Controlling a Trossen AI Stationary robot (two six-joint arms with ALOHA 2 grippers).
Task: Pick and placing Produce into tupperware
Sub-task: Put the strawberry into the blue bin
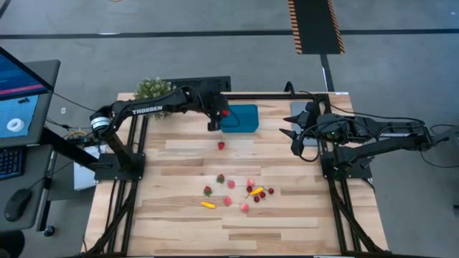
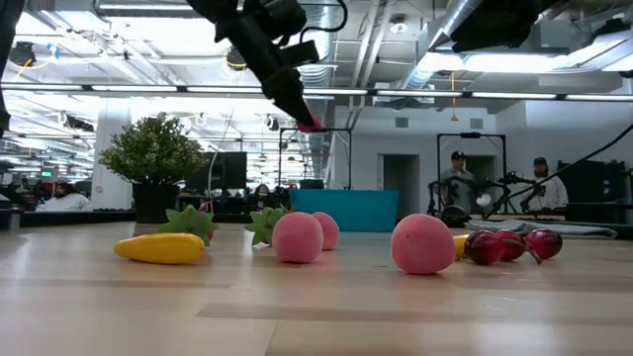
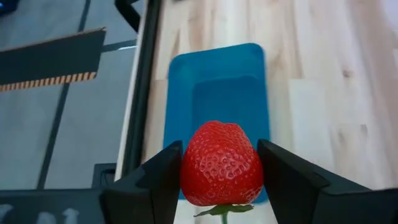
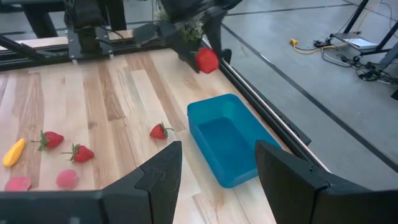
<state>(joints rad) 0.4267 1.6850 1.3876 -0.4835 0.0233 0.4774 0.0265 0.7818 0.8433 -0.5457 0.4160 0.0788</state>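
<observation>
My left gripper (image 1: 224, 113) hangs above the left end of the teal tupperware (image 1: 240, 117), shut on a red strawberry (image 3: 219, 163). The tupperware (image 3: 217, 102) sits on the table's far side and looks hollow inside. More produce lies mid-table: one strawberry (image 1: 221, 145) alone, then strawberries, pink pieces, cherries (image 1: 259, 193) and a yellow piece (image 1: 208, 205) nearer the front. My right gripper (image 1: 292, 132) waits open, raised right of the tupperware (image 4: 231, 140). My left gripper pinches the strawberry by its two sides (image 3: 186, 168), one finger on each. The fingers slant down from above the table. The strawberry is lifted clear, above the tupperware, with its green leaves (image 3: 224, 210) toward the wrist.
A bushy green potted plant (image 1: 153, 88) stands at the far left corner. A grey flat plate (image 1: 307, 122) lies under my right arm. In the low view, people stand in the room behind the table. Bare wood spreads left and right of the produce.
</observation>
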